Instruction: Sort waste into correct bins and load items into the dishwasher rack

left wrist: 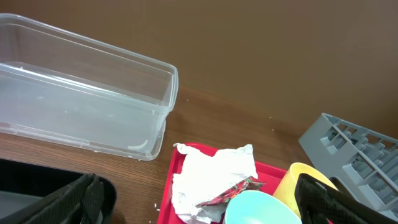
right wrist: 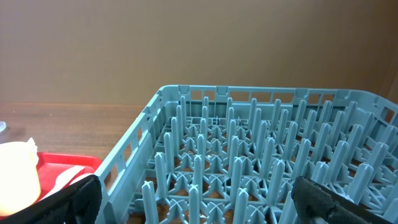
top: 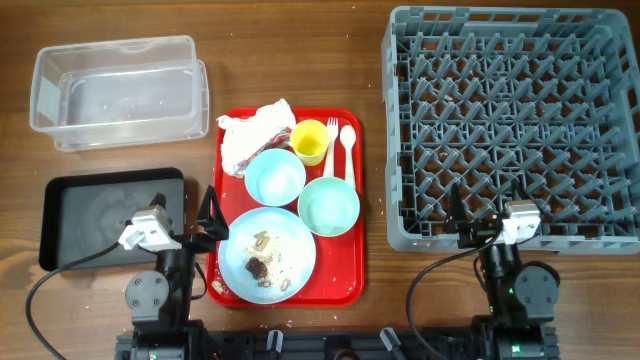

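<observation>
The crumpled wrapper lies in the far left corner of the red tray. The yellow cup, fork and spoon sit beside it. Nearer on the tray are the light blue bowl, the mint bowl and the plate, which carries the scraps. The clear tub and black tray stand left of the red tray, and the rack stands to its right. The left gripper hovers at the red tray's near left edge, fingers spread and empty. The right gripper, well right of the red tray, is likewise spread and empty.

L wrist cam: tub cut off at left edge, bowl at bottom edge, only a rack corner shows. R wrist: pale blob at left edge, blurred, can't tell what. Overhead: scraps on plate too small for me to ID.
</observation>
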